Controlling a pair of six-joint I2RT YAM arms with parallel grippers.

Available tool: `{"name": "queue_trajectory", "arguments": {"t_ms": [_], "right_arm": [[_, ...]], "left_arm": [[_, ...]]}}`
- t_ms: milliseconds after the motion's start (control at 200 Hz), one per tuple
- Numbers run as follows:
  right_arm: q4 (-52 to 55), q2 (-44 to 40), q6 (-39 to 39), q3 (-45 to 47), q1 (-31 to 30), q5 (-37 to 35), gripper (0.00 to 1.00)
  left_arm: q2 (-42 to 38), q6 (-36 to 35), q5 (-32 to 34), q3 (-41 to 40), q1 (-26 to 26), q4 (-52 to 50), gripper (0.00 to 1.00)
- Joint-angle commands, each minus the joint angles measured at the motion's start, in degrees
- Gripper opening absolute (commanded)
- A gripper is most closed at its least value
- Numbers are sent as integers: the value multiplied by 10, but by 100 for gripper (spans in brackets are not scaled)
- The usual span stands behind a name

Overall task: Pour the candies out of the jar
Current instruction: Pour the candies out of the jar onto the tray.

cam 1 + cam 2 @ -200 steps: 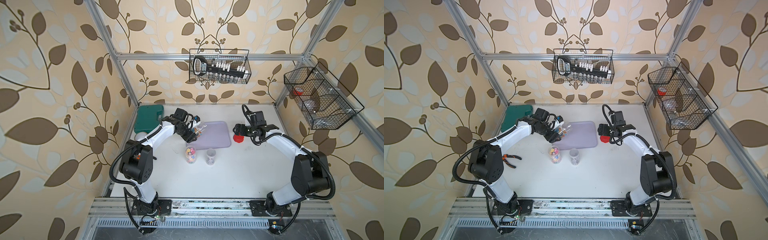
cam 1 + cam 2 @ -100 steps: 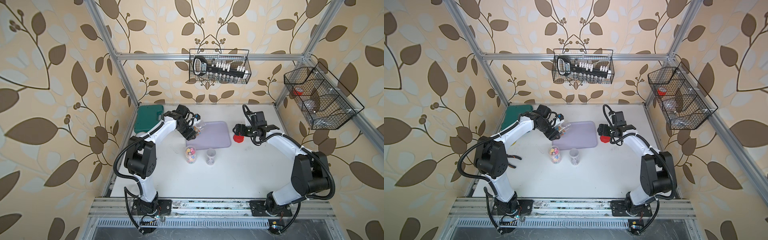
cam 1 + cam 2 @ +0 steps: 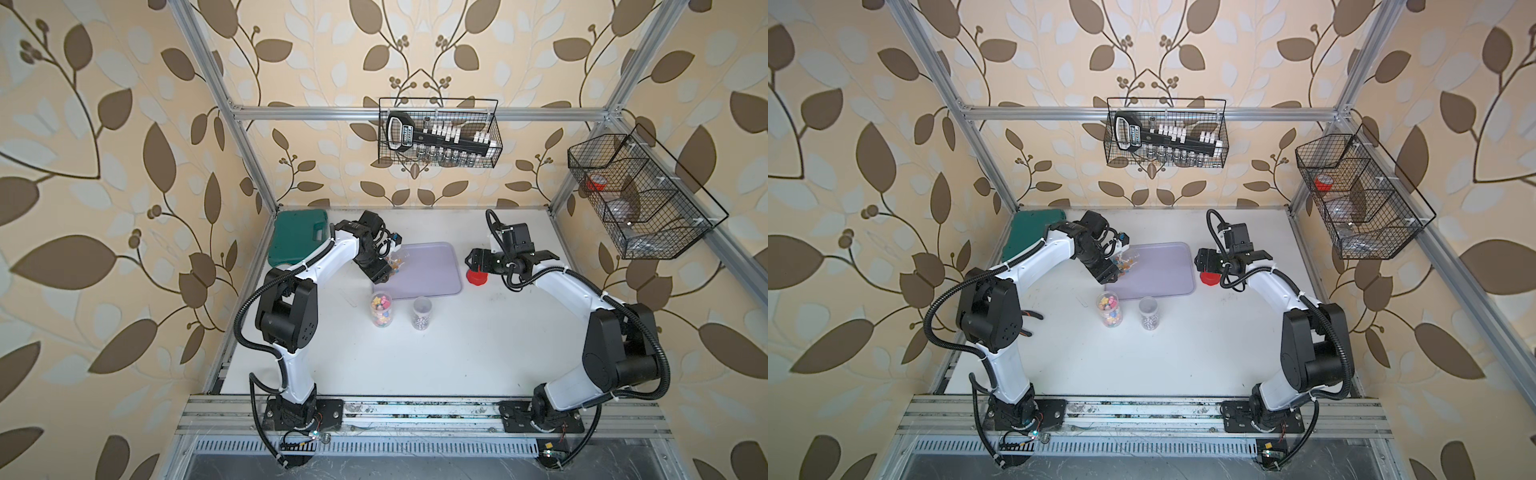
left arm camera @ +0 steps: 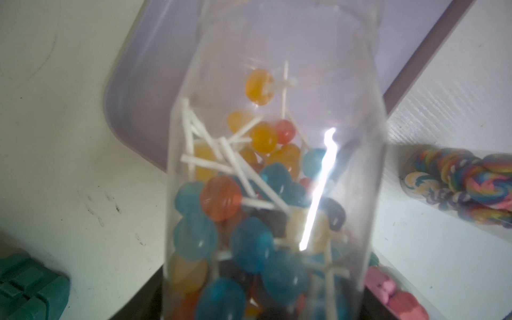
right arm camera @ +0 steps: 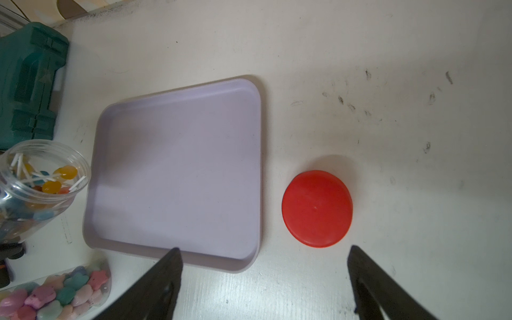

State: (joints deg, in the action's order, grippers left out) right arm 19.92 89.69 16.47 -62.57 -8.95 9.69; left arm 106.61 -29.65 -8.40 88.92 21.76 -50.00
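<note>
Left wrist view: left gripper [image 3: 383, 269] clamps the tilted jar [image 4: 274, 166] of lollipops [image 4: 221, 198] over the tray [image 4: 138, 83]; right gripper [image 5: 263, 249] gapes empty.

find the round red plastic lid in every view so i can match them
In a top view: round red plastic lid lies just right of the lilac rectangular tray.
In a top view: lid likewise.
Left wrist: not in it.
Right wrist: lid beside the tray.
Shared landmark: the tray, in all four.
</note>
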Motion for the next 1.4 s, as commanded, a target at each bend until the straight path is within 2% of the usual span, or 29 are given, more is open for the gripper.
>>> {"name": "queue_trajectory", "arguments": {"t_ms": [0, 345, 930, 1395], "right_arm": [[-2, -14, -5, 8, 2, 10, 89], [-1, -14, -7, 8, 5, 4, 89], [-2, -11, -8, 8, 7, 7, 89], [-2, -11, -10, 10, 10, 7, 89]], "left_arm": [[-1, 9, 10, 28, 10, -17, 68], [12, 31, 46, 43, 21, -49, 68], [28, 44, 68, 78, 42, -76, 68], [50, 43, 124, 104, 60, -105, 68]]}}
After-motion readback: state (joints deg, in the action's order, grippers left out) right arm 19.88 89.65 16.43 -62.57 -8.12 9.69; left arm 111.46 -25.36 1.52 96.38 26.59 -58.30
